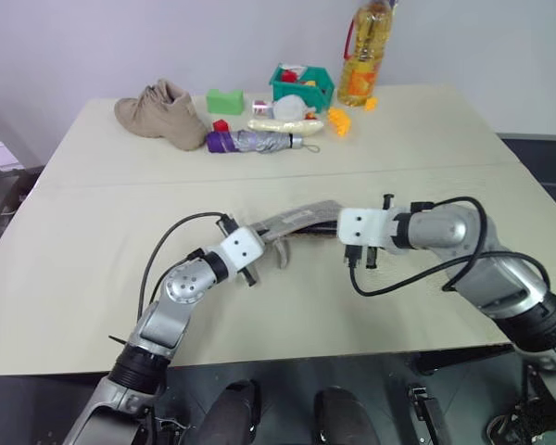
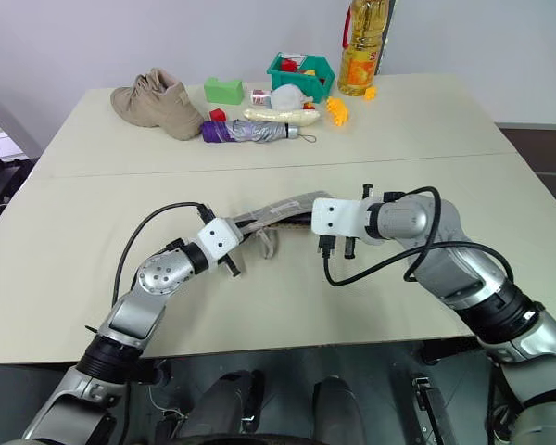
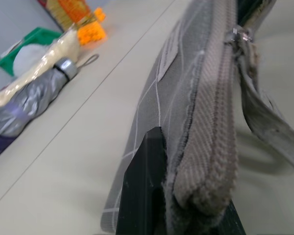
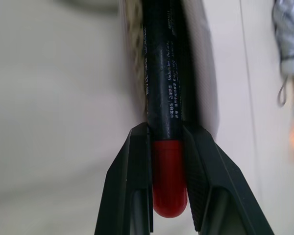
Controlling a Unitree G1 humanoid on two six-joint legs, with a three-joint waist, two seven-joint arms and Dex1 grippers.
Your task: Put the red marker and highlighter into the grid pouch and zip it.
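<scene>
The right wrist view shows what the head views hide: the red marker (image 4: pixel 167 142) pinched between the right gripper's (image 4: pixel 167 196) two black fingers (image 4: pixel 134 181), which are closed on it at the join of its red and black halves, red end toward the wrist, black half running forward against the mouth of the grid pouch (image 4: pixel 198 63). The left wrist view gives the pouch's near end, clamped tight in the left gripper's (image 3: pixel 179 196) shut jaws, with the zipper pull (image 3: pixel 236 34), the white label (image 3: pixel 169 56) and the grey loop strap (image 3: pixel 269 122) beyond the fingers.

From the head, the pouch (image 1: pixel 296 221) spans the gap between the two grippers, the left gripper (image 1: pixel 252 262) at one end and the right gripper (image 1: pixel 357 243) at the other, over the counter (image 1: pixel 93 232).

Well beyond both jaws, at the counter's far side: one shoe (image 1: pixel 160 113), one folded umbrella (image 1: pixel 255 141), one green block (image 1: pixel 225 100), one green basket (image 1: pixel 301 85), one oil bottle (image 1: pixel 364 56) and two small orange pieces (image 1: pixel 339 120). I cannot make out the highlighter.
</scene>
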